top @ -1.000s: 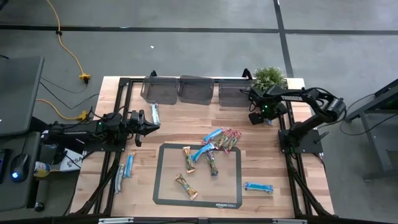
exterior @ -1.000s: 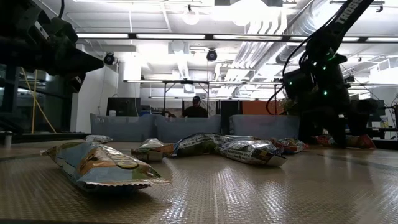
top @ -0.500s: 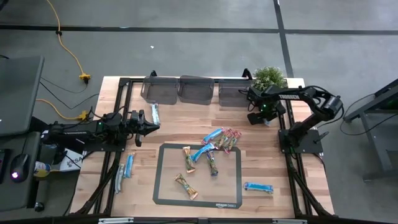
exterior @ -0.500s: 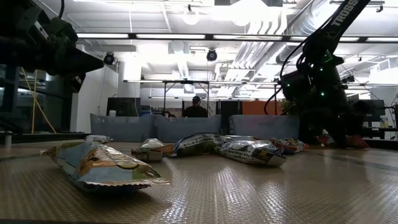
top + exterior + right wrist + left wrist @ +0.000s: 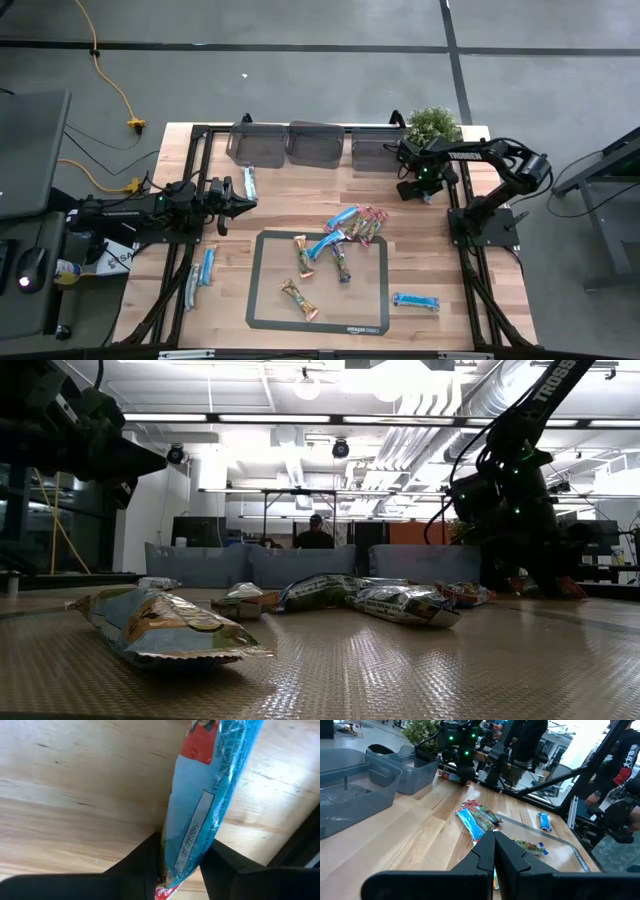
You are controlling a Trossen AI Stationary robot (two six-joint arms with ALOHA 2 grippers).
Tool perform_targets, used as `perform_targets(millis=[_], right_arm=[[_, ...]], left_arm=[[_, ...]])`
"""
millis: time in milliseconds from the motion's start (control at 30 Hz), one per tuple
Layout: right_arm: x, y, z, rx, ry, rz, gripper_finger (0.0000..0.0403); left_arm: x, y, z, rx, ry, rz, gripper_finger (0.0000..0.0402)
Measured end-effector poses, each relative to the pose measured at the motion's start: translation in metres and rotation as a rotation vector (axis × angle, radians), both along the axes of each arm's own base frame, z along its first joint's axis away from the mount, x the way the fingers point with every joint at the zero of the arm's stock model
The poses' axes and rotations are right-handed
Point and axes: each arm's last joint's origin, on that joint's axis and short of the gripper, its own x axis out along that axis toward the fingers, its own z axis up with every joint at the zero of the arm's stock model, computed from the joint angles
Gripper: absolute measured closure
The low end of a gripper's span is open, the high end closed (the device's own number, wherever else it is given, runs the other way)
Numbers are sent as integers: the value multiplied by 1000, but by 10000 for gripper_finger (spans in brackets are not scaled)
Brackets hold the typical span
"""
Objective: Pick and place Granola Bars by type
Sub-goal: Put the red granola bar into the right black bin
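Right gripper (image 5: 180, 865), at the table's two o'clock, grasping a blue bar (image 5: 205, 800) by one end (left gripper (image 5: 494, 851) clenched, idle): the thin hold may slip on lifting.

The right arm reaches to the far right part of the table, its wrist bent downward and its right gripper (image 5: 181, 862) low over the wood, the two dark fingers (image 5: 145, 857) pressed against either side of a bright blue wrapped granola bar (image 5: 207, 795). The left arm lies low along the table's left side, its left gripper (image 5: 494, 851) pointing toward the middle with fingers pressed together.
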Motion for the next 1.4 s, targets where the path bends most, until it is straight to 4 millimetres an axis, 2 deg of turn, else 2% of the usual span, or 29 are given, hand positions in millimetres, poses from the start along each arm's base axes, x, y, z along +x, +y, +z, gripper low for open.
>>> perform_targets(millis=[167,533,1033,1233,1400], right_arm=[[0,1,2,-9,-9,1,306],[4,13,21,-91,-75,6,312],[26,51,34,-39,-210,79,312],[43,66,38,-11,-353,147,312],[70,76,44,-16,-609,252,312]], left_arm=[[0,0,0,0,0,0,401],[0,0,0,0,0,0,401],[0,0,0,0,0,0,401],[0,0,0,0,0,0,401],[0,0,0,0,0,0,401]])
